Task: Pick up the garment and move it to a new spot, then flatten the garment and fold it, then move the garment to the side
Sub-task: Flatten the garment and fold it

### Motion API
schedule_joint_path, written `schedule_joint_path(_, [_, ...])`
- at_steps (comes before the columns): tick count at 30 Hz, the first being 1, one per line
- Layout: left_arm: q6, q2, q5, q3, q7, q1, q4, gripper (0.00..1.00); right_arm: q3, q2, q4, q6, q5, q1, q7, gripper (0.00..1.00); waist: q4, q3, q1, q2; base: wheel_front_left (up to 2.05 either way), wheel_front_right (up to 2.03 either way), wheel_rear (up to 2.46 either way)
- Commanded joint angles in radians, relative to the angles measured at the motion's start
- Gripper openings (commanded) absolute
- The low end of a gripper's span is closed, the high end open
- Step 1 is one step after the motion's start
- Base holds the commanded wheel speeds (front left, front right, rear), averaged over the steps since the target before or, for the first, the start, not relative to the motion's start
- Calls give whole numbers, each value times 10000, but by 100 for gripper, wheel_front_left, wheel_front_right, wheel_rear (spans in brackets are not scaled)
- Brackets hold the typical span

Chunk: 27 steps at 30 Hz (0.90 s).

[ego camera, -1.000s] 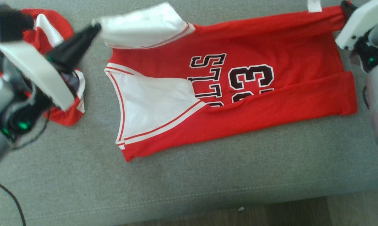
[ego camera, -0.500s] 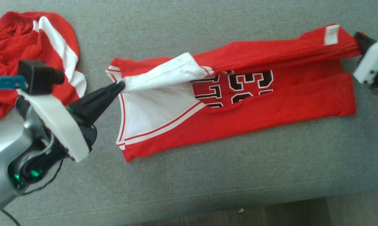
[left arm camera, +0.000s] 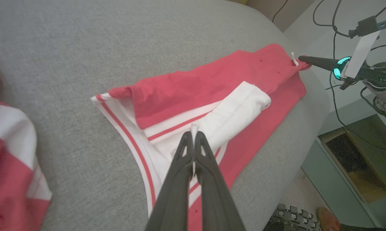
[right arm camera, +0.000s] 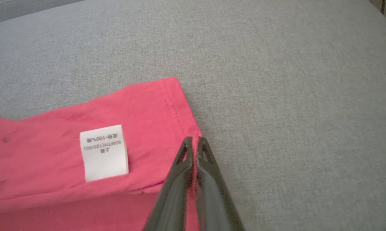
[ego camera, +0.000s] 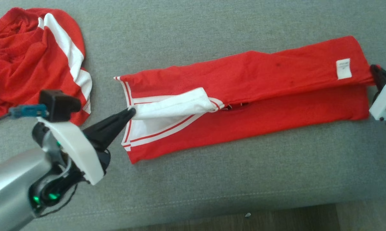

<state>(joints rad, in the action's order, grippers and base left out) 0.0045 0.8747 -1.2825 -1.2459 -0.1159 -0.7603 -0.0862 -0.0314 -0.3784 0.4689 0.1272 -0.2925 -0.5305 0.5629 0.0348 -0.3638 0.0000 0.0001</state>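
Red jersey [ego camera: 276, 73] lying folded on grey cushion [ego camera: 212, 179], left gripper [ego camera: 132, 111] pinching its white edge, right gripper [ego camera: 373, 68] pinching its hem

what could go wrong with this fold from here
1. The white panel is bunched by the left fingers; letting go may leave a lump in the jersey.
2. The right fingers pinch only the hem corner, which might slip.
3. The top layer lies askew, so edges may not line up.
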Motion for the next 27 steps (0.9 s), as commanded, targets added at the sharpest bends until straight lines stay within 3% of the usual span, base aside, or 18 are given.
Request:
schedule_joint_path(1, [24, 260, 52, 440, -112, -106, -40, 0, -6, -50, -514, 35, 130, 109, 52, 21, -2, 1, 0, -1, 0, 0, 0])
schedule_joint_path(2, [22, 137, 103, 395, -148, -62, 107, 31, -95, 42, -665, 35, 227, 212, 115, 64, -1, 13, 0, -1, 0, 0, 0])
schedule_joint_path(3, [55, 23, 136, 360, -177, -15, 237, 39, -204, 134, -807, 35, 311, 313, 170, 93, -1, 34, 0, -1, 0, 0, 0])
schedule_joint_path(4, [99, -74, 198, 328, -215, 23, 354, 100, -378, 228, -948, 35, 416, 401, 164, 100, -1, 69, 0, -1, 0, 0, 0])
schedule_joint_path(8, [248, -497, 166, 435, -752, 288, 594, 100, -826, 439, -1716, 35, 828, 902, -130, 100, -49, 317, 0, -1, 0, 0, 0])
schedule_joint_path(10, [529, -584, 440, 491, -1021, 415, 693, 100, -1140, 572, -2198, 35, 1072, 1220, -321, 100, -59, 485, 0, -1, 0, 0, 0])
schedule_joint_path(14, [1846, -897, 1071, 1072, -1403, 964, 738, 100, -1630, 1067, -3320, 35, 1465, 1931, -749, 100, -55, 844, 0, -1, 0, 0, 0])
schedule_joint_path(18, [3463, -1586, 2413, 2561, -1452, 2046, 331, 100, -2005, 1923, -3903, 35, 1514, 2562, -1348, 100, -118, 1151, 0, -1, 0, 0, 0])
schedule_joint_path(23, [4653, -2866, 4526, 4134, -1456, 3920, -297, 100, -2466, 2560, -3201, 35, 1548, 2715, -1949, 100, -378, 1437, 0, -1, 0, 0, 0])
schedule_joint_path(27, [4790, -3844, 5961, 4835, -1457, 5049, -456, 100, -3018, 2542, -2010, 35, 1897, 2168, -2357, 100, -726, 1576, 0, -1, 0, 0, 0])
